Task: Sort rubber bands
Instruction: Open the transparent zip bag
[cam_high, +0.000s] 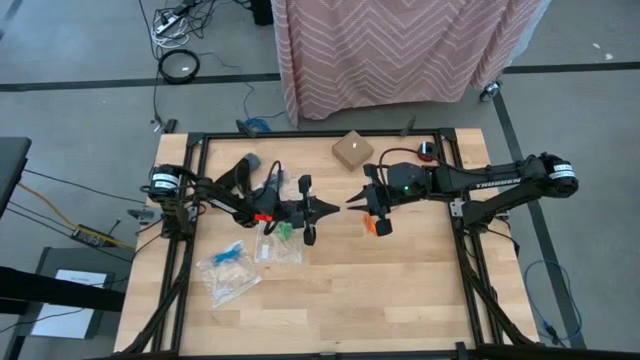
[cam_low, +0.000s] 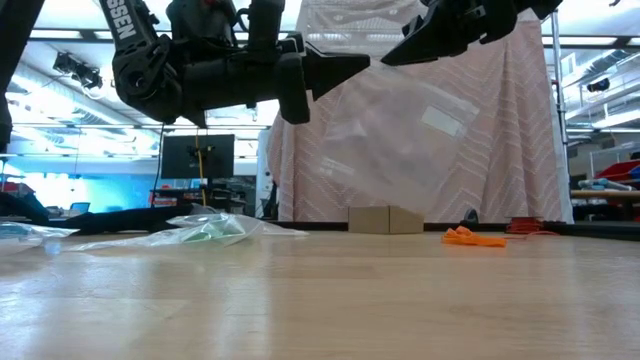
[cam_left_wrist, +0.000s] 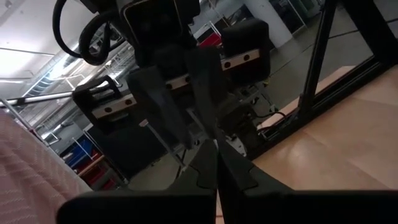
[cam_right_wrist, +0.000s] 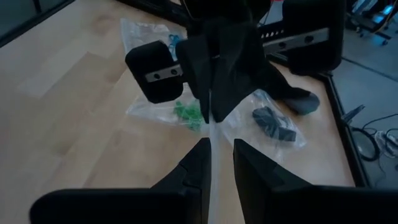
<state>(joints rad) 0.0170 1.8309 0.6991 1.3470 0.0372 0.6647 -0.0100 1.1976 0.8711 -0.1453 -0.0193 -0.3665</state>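
wooden table (cam_high: 400, 290), pink draped cloth (cam_high: 400, 45)

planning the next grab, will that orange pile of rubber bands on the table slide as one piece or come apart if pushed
The orange rubber bands lie as a low loose heap on the bare wooden table, so a push would probably scatter them. They look thin and light, likely floppy, sagging if lifted. Rubber on wood may drag rather than slide.

The table (cam_high: 400, 290) is light wood with a smooth, matt surface. Below the left gripper (cam_high: 340, 208) lie clear, glossy plastic bags (cam_high: 228, 272), thin and wrinkled. Both grippers are dark matt plastic. Beyond them hangs a pink cloth (cam_high: 400, 45) with zigzag pattern.
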